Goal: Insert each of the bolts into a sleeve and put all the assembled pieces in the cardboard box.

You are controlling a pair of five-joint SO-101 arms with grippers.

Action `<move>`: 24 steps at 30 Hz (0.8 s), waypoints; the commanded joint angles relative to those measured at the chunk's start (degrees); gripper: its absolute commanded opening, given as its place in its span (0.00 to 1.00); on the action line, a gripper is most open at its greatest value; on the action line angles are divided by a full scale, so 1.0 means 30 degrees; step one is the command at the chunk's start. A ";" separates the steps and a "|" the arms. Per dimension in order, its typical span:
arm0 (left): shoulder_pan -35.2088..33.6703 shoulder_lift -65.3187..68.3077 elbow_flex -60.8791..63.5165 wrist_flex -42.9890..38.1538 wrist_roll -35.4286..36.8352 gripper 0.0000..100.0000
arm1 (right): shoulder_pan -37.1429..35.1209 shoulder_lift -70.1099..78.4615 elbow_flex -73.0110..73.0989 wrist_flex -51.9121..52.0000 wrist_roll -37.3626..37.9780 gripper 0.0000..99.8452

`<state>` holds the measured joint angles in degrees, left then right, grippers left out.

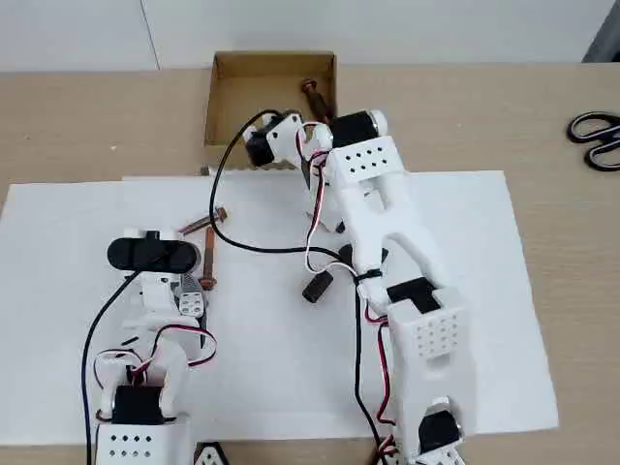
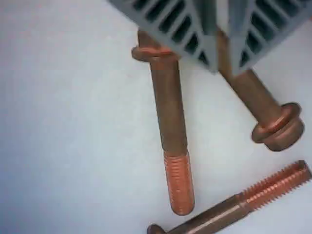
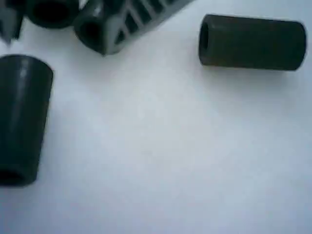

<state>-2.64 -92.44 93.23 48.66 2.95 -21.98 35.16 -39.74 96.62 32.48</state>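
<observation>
Task looks early. One assembled piece, apparently a bolt in a sleeve, lies at the right wall of the cardboard box, upper centre of the high view; whether it is fully inside I cannot tell. Three bolts are on the paper sheet, left of centre, none sleeved. The left gripper is pressed nearly together on the shank of the pinched bolt, head toward the frame's right. The middle bolt is just beside it, and the lower bolt lies along the bottom edge. Sleeves are mid-sheet, well apart from the bolts. The near sleeve sits at the right gripper, top left of frame; gripped or not, cannot tell. The left sleeve and far sleeve lie free. Left to do, by my reckoning: three insertions, three drops. In the way: the right arm spans from sheet to box front, and a black cable loops beside the bolts. Scissors are far right on the table, clear of the work.
</observation>
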 commanded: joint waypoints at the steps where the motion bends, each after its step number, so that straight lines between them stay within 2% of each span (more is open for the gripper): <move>1: -0.0147 -0.0205 -0.0044 -0.0440 -0.0088 0.01 | 0.0454 -0.0044 -0.0059 -0.0278 0.0674 0.12; 18: -0.0147 -0.0205 -0.0044 -0.0440 -0.0088 0.01 | 0.0747 0.1011 -0.0059 -0.1392 0.2110 0.13; 24: -0.0147 -0.0205 -0.0044 -0.0440 -0.0088 0.01 | 0.0718 0.1451 -0.0059 -0.1421 0.2139 0.19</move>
<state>-2.64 -92.44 93.23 48.66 2.95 -20.22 40.09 -39.65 92.92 38.37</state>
